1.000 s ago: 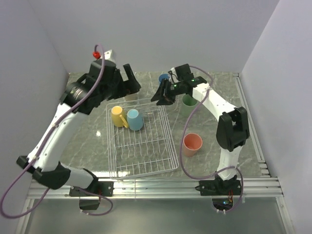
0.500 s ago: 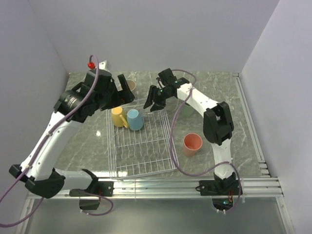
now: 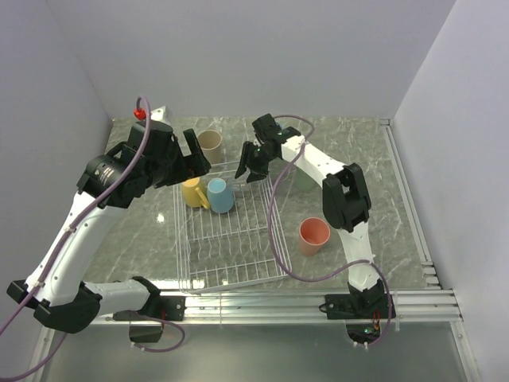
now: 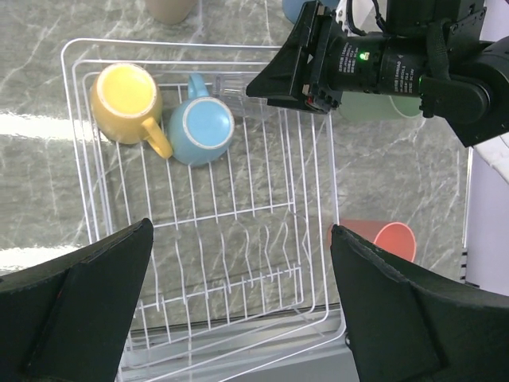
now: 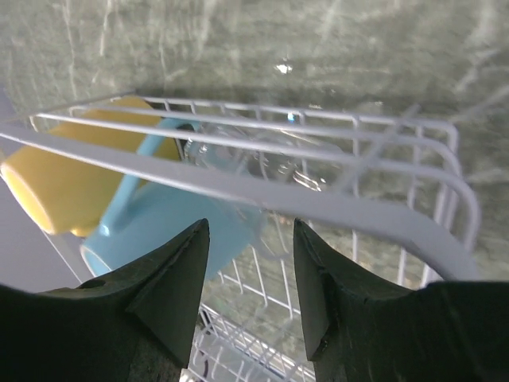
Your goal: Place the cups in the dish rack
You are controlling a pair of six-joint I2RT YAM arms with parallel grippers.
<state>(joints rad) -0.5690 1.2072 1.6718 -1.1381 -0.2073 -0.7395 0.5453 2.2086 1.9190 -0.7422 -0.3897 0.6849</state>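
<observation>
The white wire dish rack (image 3: pixel 274 239) lies mid-table. A yellow mug (image 3: pixel 191 191) and a light-blue mug (image 3: pixel 220 196) rest in its far left corner. A beige cup (image 3: pixel 210 144) stands behind the rack, a salmon cup (image 3: pixel 314 235) to its right, and a green cup (image 3: pixel 307 180) is partly hidden by the right arm. The left wrist view shows the blue cup (image 4: pixel 296 8) at its top edge. My left gripper (image 3: pixel 193 165) hangs wide open and empty above the rack (image 4: pixel 71 119). My right gripper (image 3: pixel 248 173) is open and empty at the rack's far rim (image 5: pixel 318 203), facing the light-blue mug (image 5: pixel 159 223).
Grey walls close in the marbled table on three sides. A metal rail runs along the near edge by the arm bases. The right arm's cable loops over the rack's right side and past the salmon cup (image 4: pixel 394 239).
My right gripper came down towards the rack's far rim. My left gripper came down and nearer, over the rack's far left. No cup moved.
</observation>
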